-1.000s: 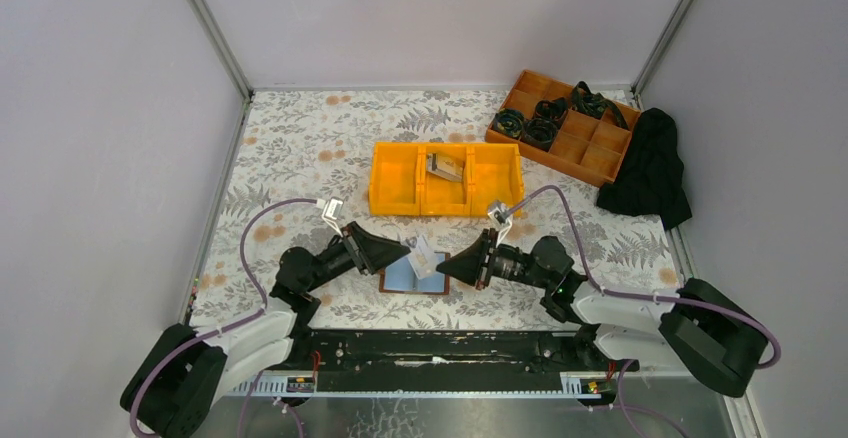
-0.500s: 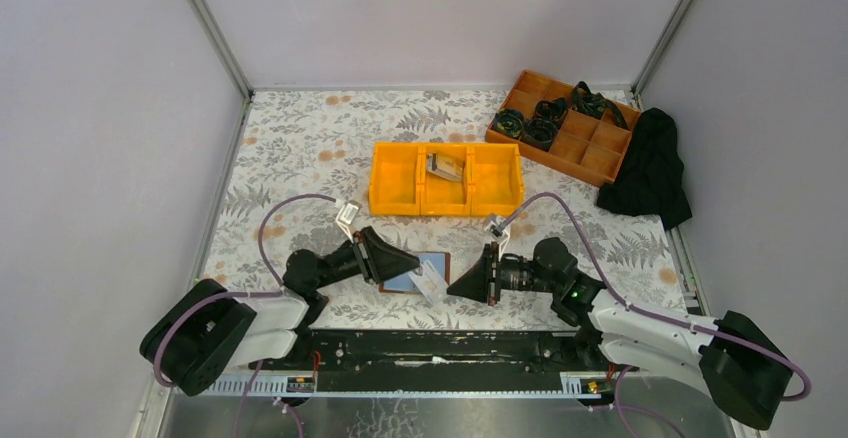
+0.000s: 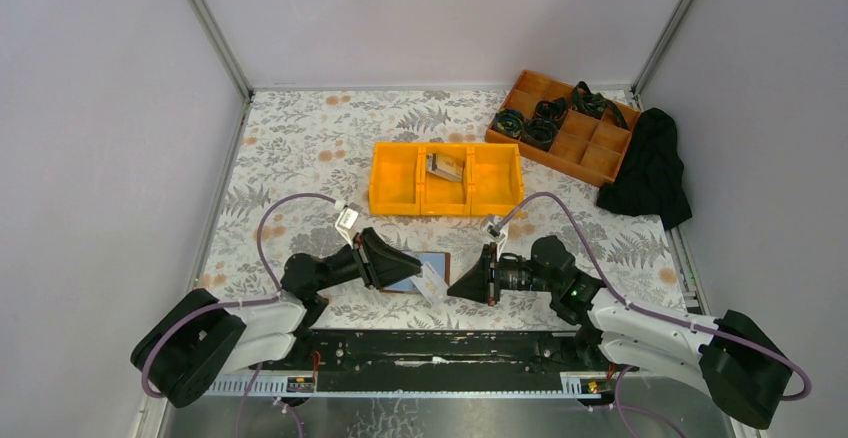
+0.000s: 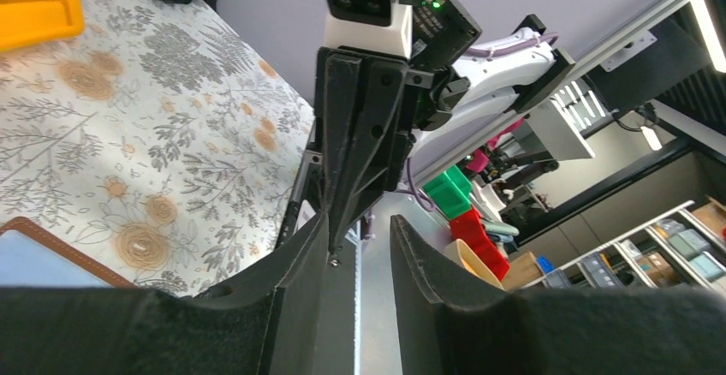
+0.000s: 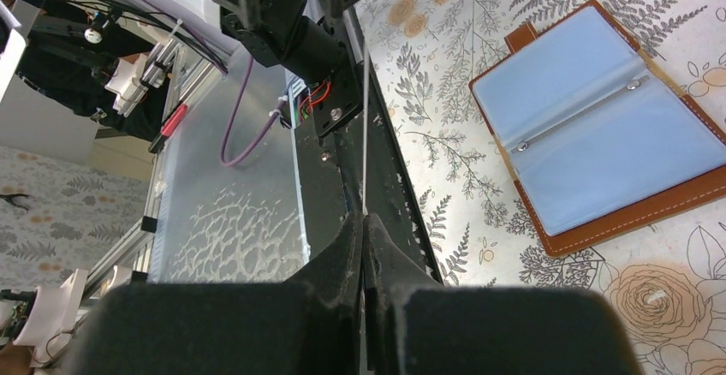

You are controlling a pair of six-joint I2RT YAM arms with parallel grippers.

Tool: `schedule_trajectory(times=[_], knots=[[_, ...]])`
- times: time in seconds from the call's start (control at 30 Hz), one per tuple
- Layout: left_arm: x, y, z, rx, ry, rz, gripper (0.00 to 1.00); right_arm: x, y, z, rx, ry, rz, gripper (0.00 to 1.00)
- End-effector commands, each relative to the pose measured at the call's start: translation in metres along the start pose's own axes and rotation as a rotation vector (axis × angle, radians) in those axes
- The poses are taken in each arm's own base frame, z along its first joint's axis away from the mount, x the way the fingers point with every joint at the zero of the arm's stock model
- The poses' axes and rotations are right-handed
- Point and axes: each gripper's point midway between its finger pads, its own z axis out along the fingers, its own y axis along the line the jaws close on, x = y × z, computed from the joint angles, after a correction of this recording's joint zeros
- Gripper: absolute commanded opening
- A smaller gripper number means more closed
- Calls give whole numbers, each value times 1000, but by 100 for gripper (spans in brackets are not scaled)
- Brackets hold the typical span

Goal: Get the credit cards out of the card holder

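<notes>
Floral-printed cloth covers the counter (image 3: 300, 148). A yellow three-part bin (image 3: 395, 180) sits near its centre, with a pale flat card (image 3: 444, 167) in the middle compartment. A wooden divided tray (image 3: 598, 156) lies at 2 o'clock, a black cloth (image 3: 650, 168) just beside it. The brown card holder (image 5: 591, 127) lies open at 6 o'clock, pale blue sleeves facing up. The left pincer (image 4: 361, 229) points in from 9 o'clock, fingers apart. The right pincer (image 5: 364, 219), from 3 o'clock, is clamped on a credit card (image 3: 430, 283) at the holder's 5 o'clock corner.
</notes>
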Motion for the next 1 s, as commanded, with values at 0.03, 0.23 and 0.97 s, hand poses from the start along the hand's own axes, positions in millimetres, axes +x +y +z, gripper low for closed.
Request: schedule_trajectory(times=[0.03,0.23,0.97], knots=[[-2,11,0,-52,-9,73,41,-22,18,-2,-48,-49,-63,0],[-8,7,5,-44,-12,85,43,-22,20,-5,-52,-49,-71,0],[10,-1,5,61,70,22,17,-26,20,-2,-50,-46,-85,0]])
